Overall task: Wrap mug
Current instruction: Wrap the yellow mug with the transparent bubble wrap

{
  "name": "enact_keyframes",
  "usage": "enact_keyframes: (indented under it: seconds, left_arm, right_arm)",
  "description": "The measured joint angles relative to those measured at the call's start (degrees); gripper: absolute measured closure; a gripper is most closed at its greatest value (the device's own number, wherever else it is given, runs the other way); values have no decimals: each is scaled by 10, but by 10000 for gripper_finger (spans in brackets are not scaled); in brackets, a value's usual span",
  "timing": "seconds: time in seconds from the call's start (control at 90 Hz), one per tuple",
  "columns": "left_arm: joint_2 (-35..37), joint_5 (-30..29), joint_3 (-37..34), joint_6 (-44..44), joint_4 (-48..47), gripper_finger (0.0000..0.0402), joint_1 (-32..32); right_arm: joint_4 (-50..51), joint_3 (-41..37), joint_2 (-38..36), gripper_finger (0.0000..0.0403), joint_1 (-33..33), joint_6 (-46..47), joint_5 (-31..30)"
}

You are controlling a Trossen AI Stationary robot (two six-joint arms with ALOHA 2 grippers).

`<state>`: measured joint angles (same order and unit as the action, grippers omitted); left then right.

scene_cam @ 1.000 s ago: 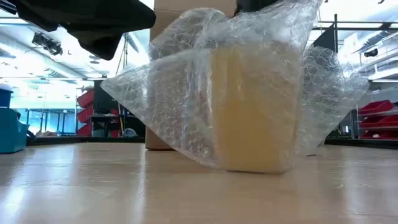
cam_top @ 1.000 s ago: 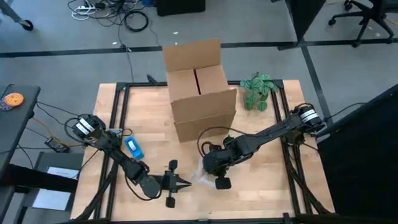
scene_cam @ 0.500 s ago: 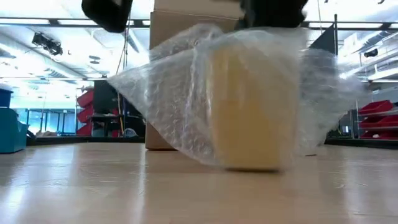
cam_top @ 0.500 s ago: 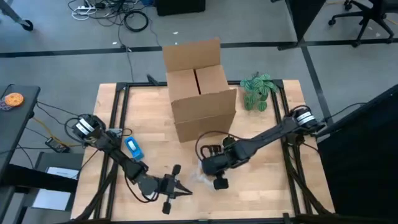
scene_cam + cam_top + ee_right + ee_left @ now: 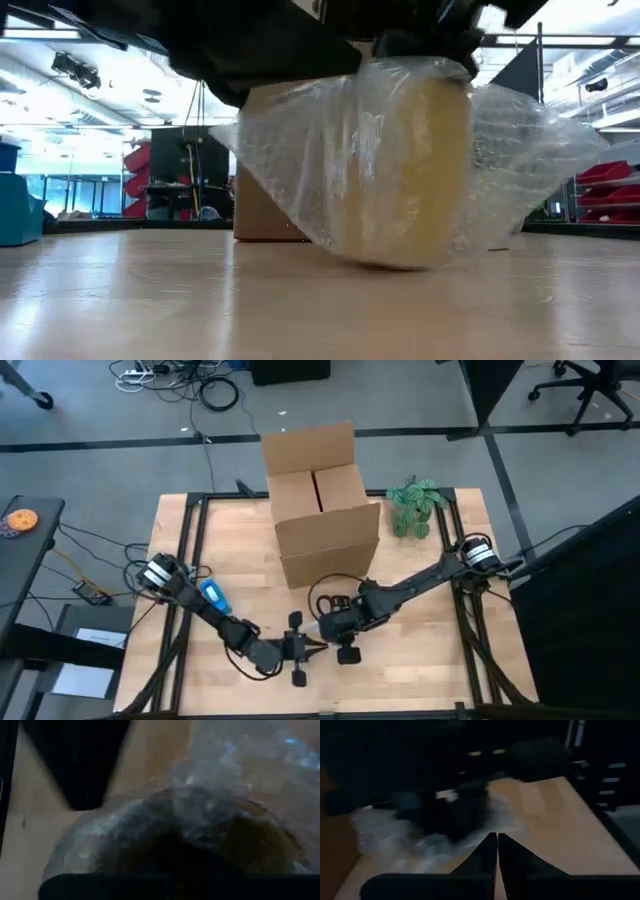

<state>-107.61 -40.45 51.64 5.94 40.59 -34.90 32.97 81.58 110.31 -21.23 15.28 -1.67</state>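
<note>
Mug [image 5: 405,165]: pale yellow, standing on the table near the front edge, in front of the cardboard box; seen through the wrap in the low view; its base looks slightly tilted off the wood there

Bubble wrap [image 5: 300,150]: clear sheet draped over and around the mug, flaring out to both sides in the low view; in the right wrist view it covers the mug's rounded top [image 5: 200,820]

Right gripper [image 5: 335,628]: directly over the wrapped mug, pressed down on its top; whether its fingers are parted or clenched cannot be told, as the wrap and the mug fill its own camera

Left gripper [image 5: 312,648]: just beside the mug on its left, low over the table, pointing at the bundle; fingers [image 5: 490,852] closed together, tips touching, nothing seen between them; the tips lie at the wrap's edge

Table [image 5: 420,670]: light wood in a black frame

Cardboard box [image 5: 320,500]: open, at the back centre

Plant [image 5: 413,505]: small, green, right of the box

Blue object [image 5: 214,596]: on the left part of the table, beside the left arm
</note>
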Motion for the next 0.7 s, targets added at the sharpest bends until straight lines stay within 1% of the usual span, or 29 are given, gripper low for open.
enact_keyframes:
  seconds: [0.3, 0.533, 0.7]
  left_arm:
    - [0, -1, -1, -9, 0, 401, 17]
    - [0, 1, -1, -9, -4, 401, 24]
    - [1, 0, -2, 2, -17, 401, 27]
  right_arm:
    - [0, 0, -7, 403, -8, 9, 1]
    - [13, 0, -21, 403, -10, 7, -21]
    - [34, 0, -49, 403, -13, 10, -47]
